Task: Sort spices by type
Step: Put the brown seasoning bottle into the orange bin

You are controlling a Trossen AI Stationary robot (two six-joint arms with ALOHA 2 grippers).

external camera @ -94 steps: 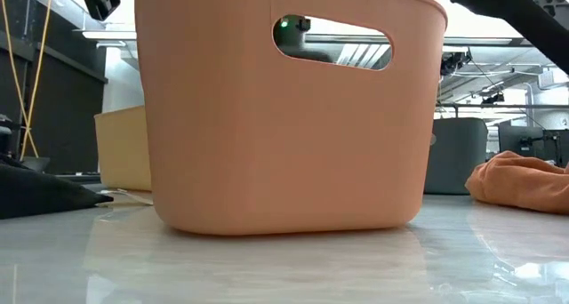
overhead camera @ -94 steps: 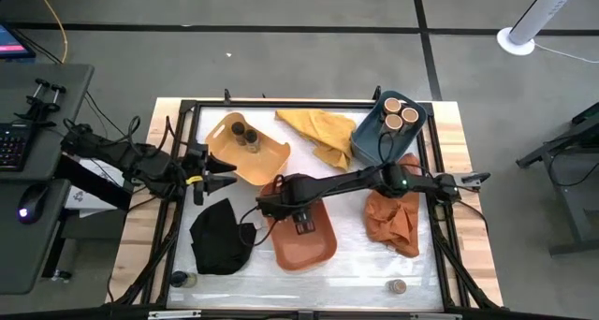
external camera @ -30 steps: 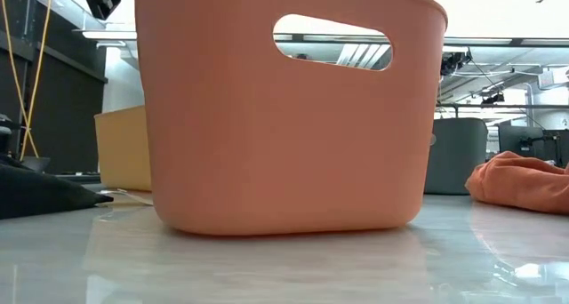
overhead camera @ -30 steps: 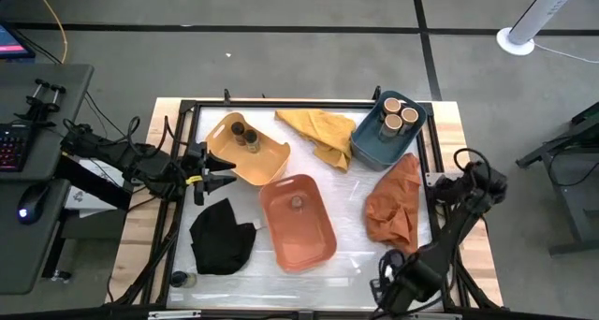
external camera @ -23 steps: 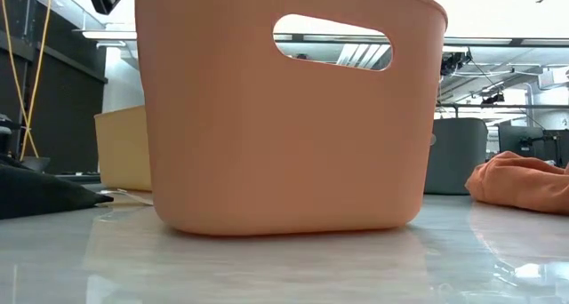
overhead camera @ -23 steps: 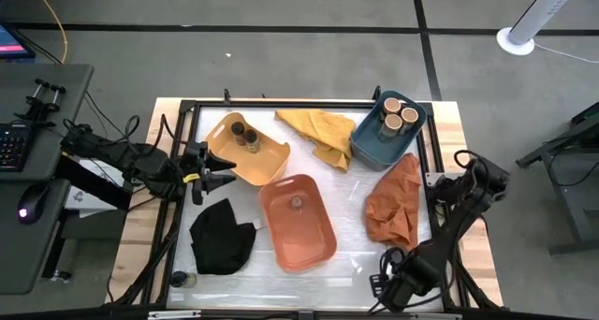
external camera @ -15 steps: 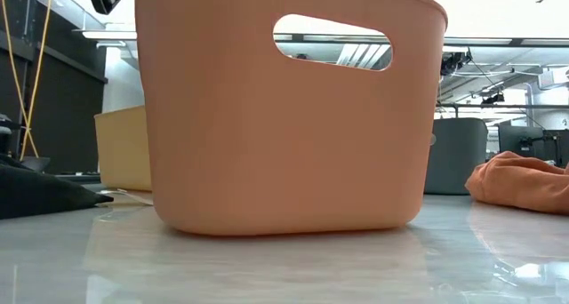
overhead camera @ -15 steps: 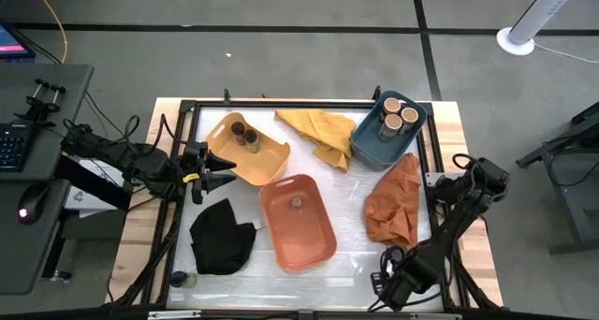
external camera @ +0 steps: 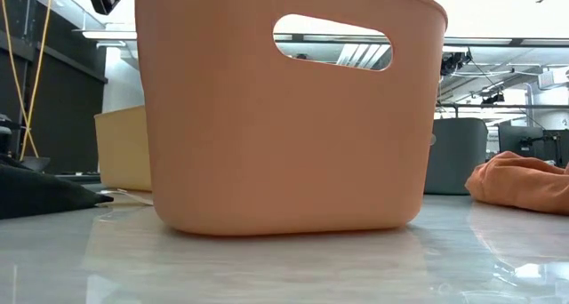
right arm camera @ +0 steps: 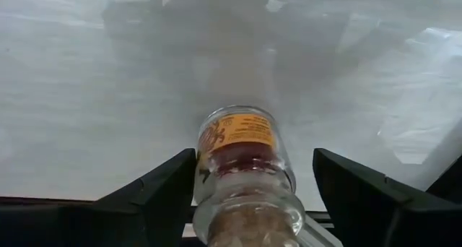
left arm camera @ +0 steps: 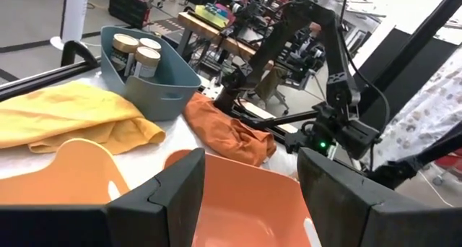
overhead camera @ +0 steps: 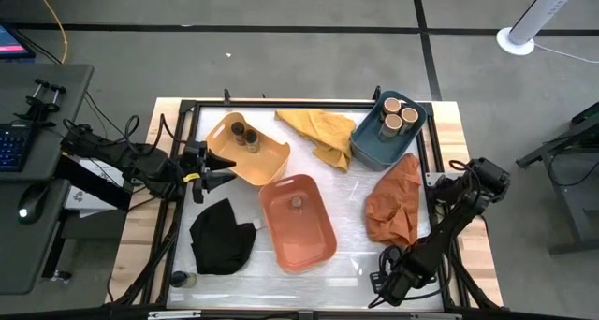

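My right pincer (right arm camera: 253,196), at the desk's (overhead camera: 356,254) five o'clock corner, has its fingers apart around a spice jar (right arm camera: 245,167). My left pincer (overhead camera: 225,170) waits parted at nine o'clock.

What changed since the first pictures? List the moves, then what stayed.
The right gripper swung from above the orange tub to the table's near right corner; its open fingers now bracket a loose jar. The left gripper, yellow tub and blue tub stayed put.

Three tan-topped jars (overhead camera: 397,113) upright in blue tub, two dark jars (overhead camera: 245,136) in yellow, one jar (overhead camera: 297,203) in orange.
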